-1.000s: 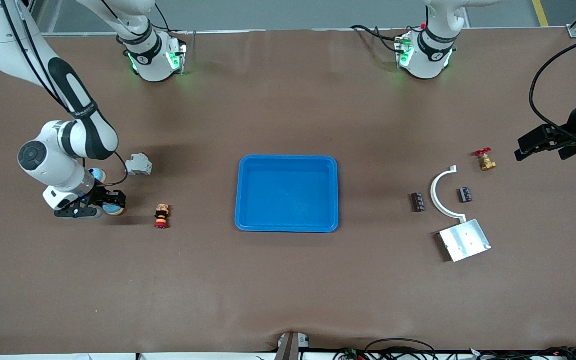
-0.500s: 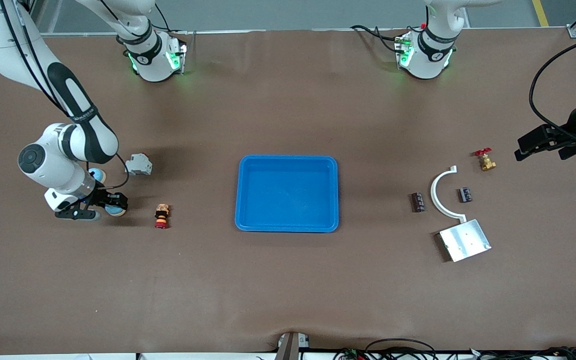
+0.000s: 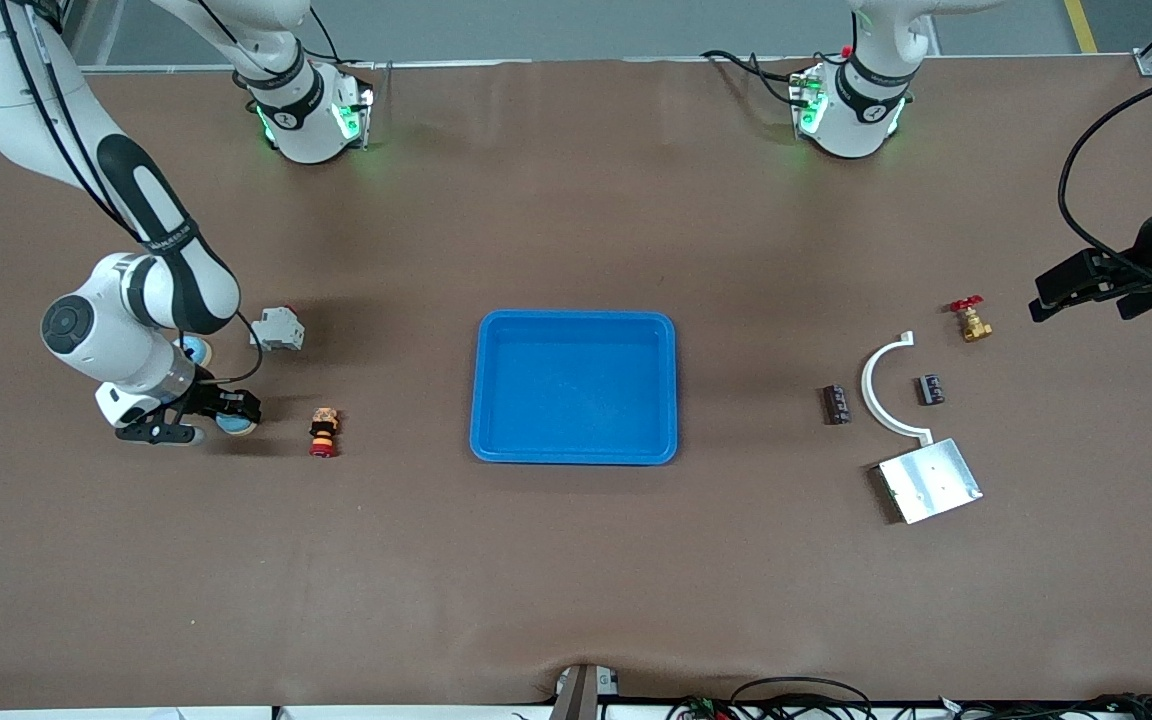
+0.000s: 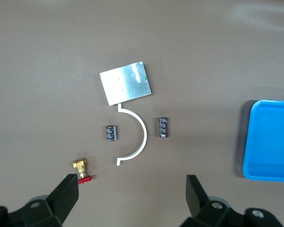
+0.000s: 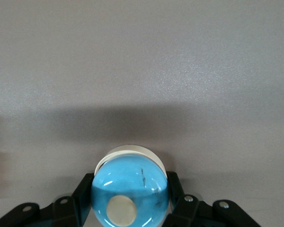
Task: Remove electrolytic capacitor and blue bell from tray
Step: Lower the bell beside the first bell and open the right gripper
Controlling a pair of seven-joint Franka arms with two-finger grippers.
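**Ana:** Over at the right arm's end of the table, the round glossy blue bell [image 3: 233, 421] sits clamped in the right gripper [image 3: 221, 409], low over the brown table surface [image 3: 576, 580]. Across the last second that hand has drifted a touch toward the tray and lowered slightly; the wrist joint has sunk with it.

**Ben:** And the fingers [image 5: 179, 201]?

**Ana:** Clenched on the bell, one on each flank, no sign of release. The right wrist view shows the pale disc on the blue dome [image 5: 130, 194] and bare table under it.

**Ben:** So where does that leave the job?

**Ana:** The shallow bright-blue rectangular plastic tray [image 3: 576, 325] at mid-table has nothing in it. The bell is well clear of it, so I judge this as the placing step, with only the letting-go left.

**Ben:** The capacitor?

**Ana:** Two small dark cylindrical electrolytic capacitors [image 3: 837, 404] lie toward the left arm's end, one on each side of a white curved plastic bracket [image 3: 876, 395], both outside the tray. Nearby lie a brass valve with a red handle [image 3: 971, 320] and a square metal plate [image 3: 929, 480].

**Ben:** Left arm?

**Ana:** Waiting. The left gripper [image 3: 1086, 290] hangs over the table edge, fingers spread wide, holding nothing.

**Ben:** Anything close to the bell?

**Ana:** A small red-and-yellow push button [image 3: 322, 432] just beside it, and a grey plastic block [image 3: 276, 328] farther from the camera.
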